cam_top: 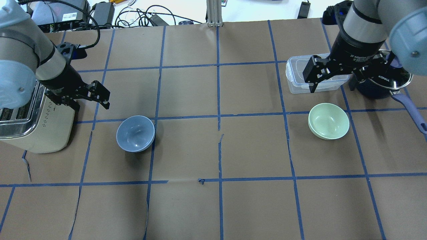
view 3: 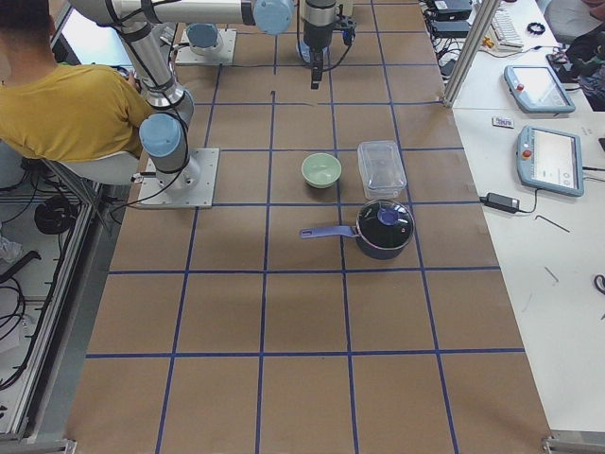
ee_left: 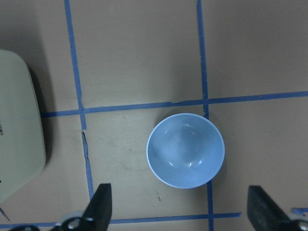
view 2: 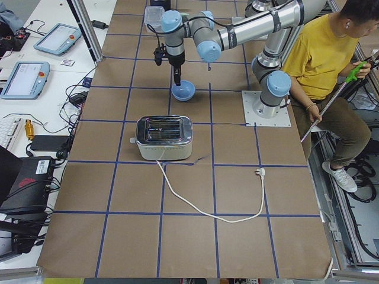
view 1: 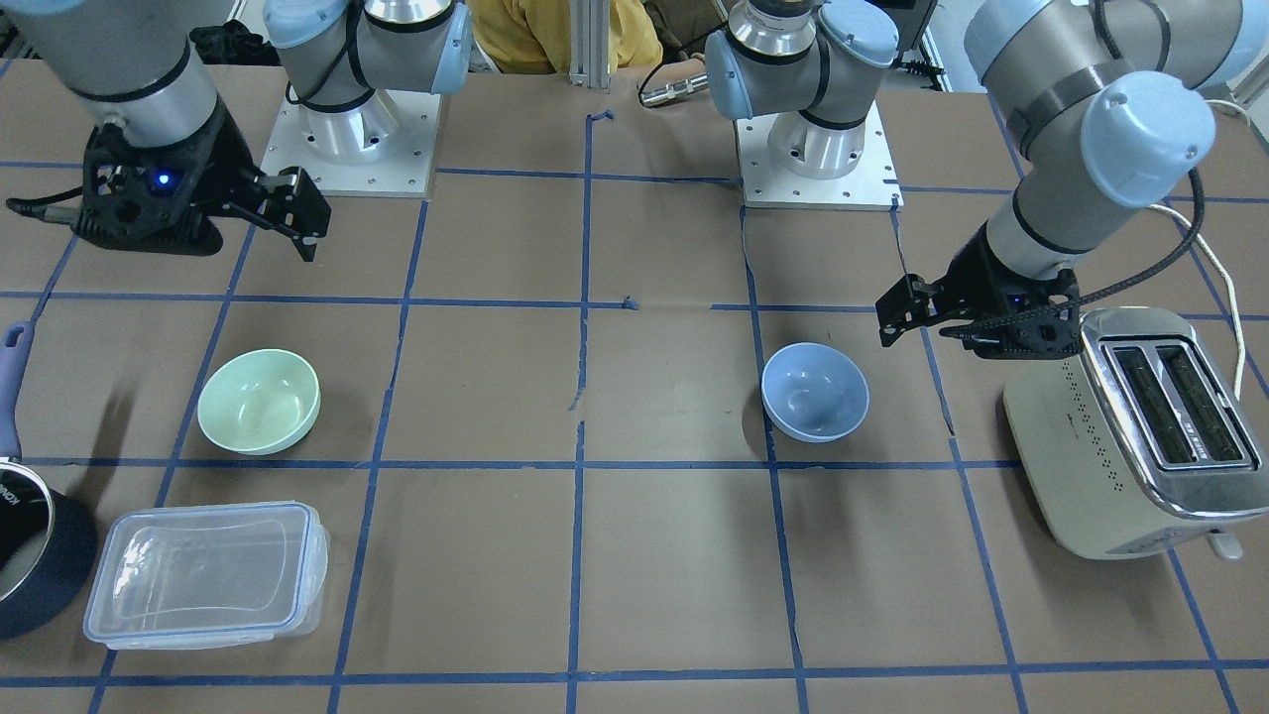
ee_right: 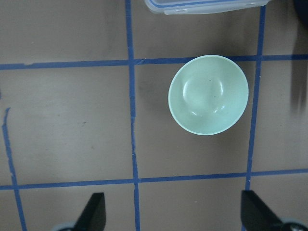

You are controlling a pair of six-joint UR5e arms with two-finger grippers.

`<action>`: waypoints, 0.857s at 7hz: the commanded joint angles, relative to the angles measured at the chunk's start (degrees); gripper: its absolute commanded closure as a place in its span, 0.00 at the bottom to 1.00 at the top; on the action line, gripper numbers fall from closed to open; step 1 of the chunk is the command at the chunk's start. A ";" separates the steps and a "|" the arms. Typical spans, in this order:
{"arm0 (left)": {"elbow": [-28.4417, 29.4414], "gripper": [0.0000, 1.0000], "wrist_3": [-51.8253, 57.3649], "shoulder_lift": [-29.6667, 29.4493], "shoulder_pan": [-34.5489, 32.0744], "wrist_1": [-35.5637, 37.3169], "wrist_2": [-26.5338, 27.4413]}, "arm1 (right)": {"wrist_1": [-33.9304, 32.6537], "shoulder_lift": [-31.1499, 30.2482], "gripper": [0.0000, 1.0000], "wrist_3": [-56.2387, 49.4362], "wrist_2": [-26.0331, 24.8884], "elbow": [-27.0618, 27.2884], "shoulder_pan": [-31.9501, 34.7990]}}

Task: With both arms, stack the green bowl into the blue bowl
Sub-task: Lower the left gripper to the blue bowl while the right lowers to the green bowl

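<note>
The left fingers (ee_left: 101, 204) are spread wide with nothing between them. They hang above the table (cam_top: 217, 206) and point down, a stance that I judge suits a drop onto a rim. The blue bowl (ee_left: 185, 150) sits upright just ahead of them and within their span, untouched. The right fingers (ee_right: 94, 211) are likewise wide apart and empty, poised high over the green bowl (ee_right: 208, 94). That bowl stands upright ahead of them and nearer one finger than the other, so a small sideways shift looks needed before any descent. The two bowls are well apart, each under its own arm. That is probably why both arms are called for: one to carry the green bowl across, the other to steady the blue one or bring it to meet it. Neither bowl has been grasped yet. Both are empty and open side up, so they should nest readily. Beyond the green bowl from the right fingers lies a clear box (ee_right: 207, 5) with its lid on, and it looks empty. Beside the box is a dark pot (view 3: 383, 227) under a lid, so its contents cannot be told. Close to the outer side of the left fingers stands a toaster (cam_top: 36, 130) with nothing showing in its two slots. It is near enough that a swing of that wrist could clip it.
</note>
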 commanded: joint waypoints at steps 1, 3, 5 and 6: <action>-9.98 0.00 -0.41 -3.23 0.76 14.39 -0.66 | -13.97 4.25 0.00 0.11 -0.89 6.66 -3.64; -11.78 0.07 -0.23 -6.31 0.67 18.50 -1.27 | -27.61 7.50 0.00 -0.41 -0.62 13.43 -3.65; -11.60 0.53 1.33 -9.22 0.67 19.90 -4.18 | -34.98 13.03 0.00 -3.73 -0.27 14.17 -1.20; -11.69 0.87 3.96 -9.49 0.67 20.09 -4.27 | -34.98 14.10 0.00 -3.93 -0.27 14.17 -0.66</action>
